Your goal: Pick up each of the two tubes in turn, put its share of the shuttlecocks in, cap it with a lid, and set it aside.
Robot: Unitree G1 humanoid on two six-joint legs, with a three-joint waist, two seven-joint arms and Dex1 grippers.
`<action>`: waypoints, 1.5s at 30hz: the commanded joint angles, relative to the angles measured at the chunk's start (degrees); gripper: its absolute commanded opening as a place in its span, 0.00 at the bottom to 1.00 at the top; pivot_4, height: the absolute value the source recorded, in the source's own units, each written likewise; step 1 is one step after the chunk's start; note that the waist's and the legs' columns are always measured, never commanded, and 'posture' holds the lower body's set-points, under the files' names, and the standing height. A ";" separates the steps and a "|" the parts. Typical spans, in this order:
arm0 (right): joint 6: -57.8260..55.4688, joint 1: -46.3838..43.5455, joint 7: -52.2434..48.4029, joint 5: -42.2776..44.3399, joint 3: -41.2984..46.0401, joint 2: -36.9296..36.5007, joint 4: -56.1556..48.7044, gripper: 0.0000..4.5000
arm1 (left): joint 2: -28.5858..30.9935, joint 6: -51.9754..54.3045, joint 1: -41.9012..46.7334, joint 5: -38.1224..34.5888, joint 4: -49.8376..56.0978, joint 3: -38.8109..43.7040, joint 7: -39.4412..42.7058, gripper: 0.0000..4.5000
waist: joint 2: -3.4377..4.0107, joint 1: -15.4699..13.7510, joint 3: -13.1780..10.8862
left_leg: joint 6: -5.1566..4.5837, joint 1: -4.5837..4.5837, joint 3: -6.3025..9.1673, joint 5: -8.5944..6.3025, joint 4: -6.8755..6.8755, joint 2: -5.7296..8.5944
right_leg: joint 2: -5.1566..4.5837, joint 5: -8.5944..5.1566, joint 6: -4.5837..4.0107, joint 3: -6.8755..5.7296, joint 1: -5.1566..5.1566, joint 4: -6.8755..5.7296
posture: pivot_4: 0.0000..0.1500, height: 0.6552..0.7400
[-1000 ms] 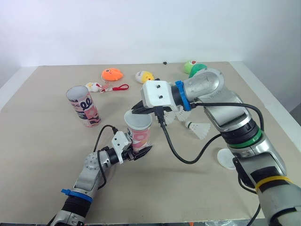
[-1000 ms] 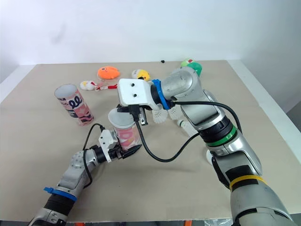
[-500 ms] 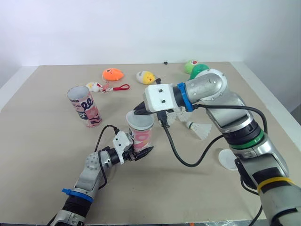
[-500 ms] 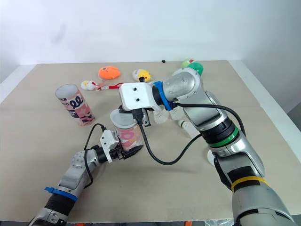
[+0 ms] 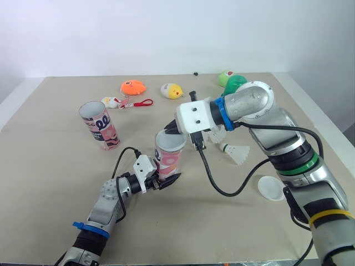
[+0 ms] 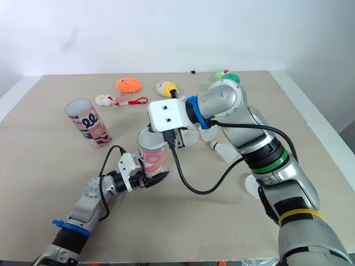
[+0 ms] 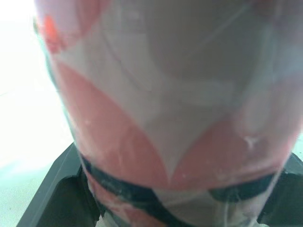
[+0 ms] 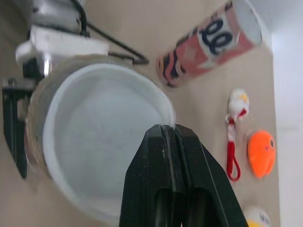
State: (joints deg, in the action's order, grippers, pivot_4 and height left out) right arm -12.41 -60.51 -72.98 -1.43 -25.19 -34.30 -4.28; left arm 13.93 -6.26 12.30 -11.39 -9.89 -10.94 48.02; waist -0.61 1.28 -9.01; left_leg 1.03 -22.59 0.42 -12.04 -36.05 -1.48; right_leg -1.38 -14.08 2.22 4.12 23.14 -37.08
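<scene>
The left pincer [image 5: 164,178] pinches the base of a pink-and-white patterned tube [image 5: 170,156], upright near the front middle of the beige tabletop [image 5: 50,166]. A round white lid [image 8: 102,142] sits on its mouth. The right pincer [image 8: 169,128], fingers pressed together, is at the lid's rim. A second, open patterned tube [image 5: 99,124] stands well apart to the left.

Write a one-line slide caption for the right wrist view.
Shut right gripper poised over the white lid on the tube held by the left gripper.

Head stereo pair above table [image 5: 50,183]; both wrist cameras close on tube [image 5: 169,158].
</scene>
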 commanded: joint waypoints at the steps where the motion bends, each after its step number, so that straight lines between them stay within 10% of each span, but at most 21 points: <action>1: -0.74 0.75 -0.27 -0.53 -0.15 0.33 -0.75 0.01 | 0.48 3.19 -2.54 2.01 -4.72 -1.74 -0.41 0.76 | 0.00 0.00 0.00 | 0.00 0.00 0.00 0.00 0.00 0.00 | 0.00 0.00 0.00 0.00 0.00 0.00 | 1.00 1.00; 45: -6.04 -0.15 -1.23 3.19 2.00 1.44 -1.19 0.01 | -0.07 3.15 -1.88 1.93 -5.54 -2.10 -0.40 0.76 | -0.01 -0.03 -0.03 | 0.00 -0.12 0.01 0.00 0.11 0.02 | -0.08 -0.01 0.00 -0.03 0.11 0.11 | 1.00 1.00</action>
State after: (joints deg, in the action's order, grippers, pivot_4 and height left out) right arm -19.13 -60.22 -73.58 2.96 -22.84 -31.69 -4.58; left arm 13.88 -6.19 12.45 -11.60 -9.68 -11.22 48.08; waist -0.62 1.25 -9.04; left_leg 1.03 -22.72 0.44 -12.04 -35.94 -1.44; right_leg -1.49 -14.10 2.23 4.09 23.25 -36.96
